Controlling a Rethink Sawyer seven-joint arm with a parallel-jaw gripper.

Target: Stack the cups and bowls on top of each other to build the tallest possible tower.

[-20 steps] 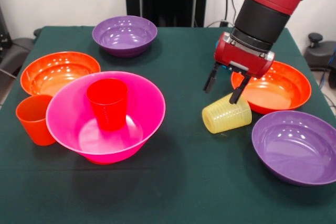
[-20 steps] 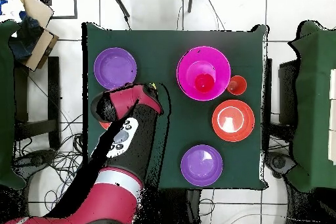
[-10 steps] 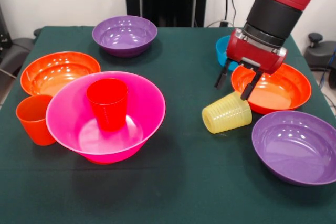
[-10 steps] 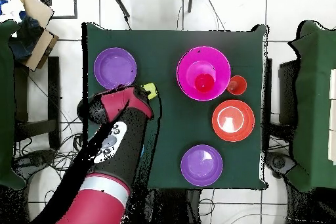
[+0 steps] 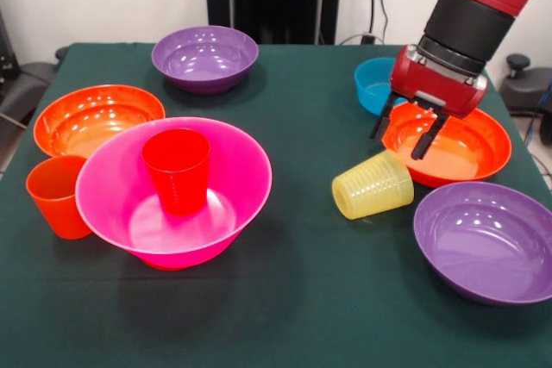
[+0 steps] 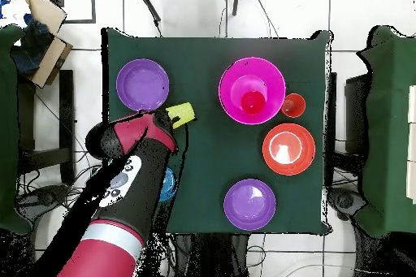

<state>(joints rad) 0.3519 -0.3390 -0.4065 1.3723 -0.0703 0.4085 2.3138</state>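
Yellow cup (image 5: 373, 185) lies tipped over, left behind as the gripper (image 5: 408, 132) has moved away empty, fingers apart. It needs regrasping before joining the pink bowl (image 5: 228, 161).

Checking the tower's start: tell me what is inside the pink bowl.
The red cup stands upright inside the pink bowl, mouth up. The bowl floor under the cup is covered.

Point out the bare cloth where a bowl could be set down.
Free: the near strip in front of the pink bowl and yellow cup, and the middle between the far purple bowl and blue bowl. Crowded: the side with the gripper, orange bowl and near purple bowl.
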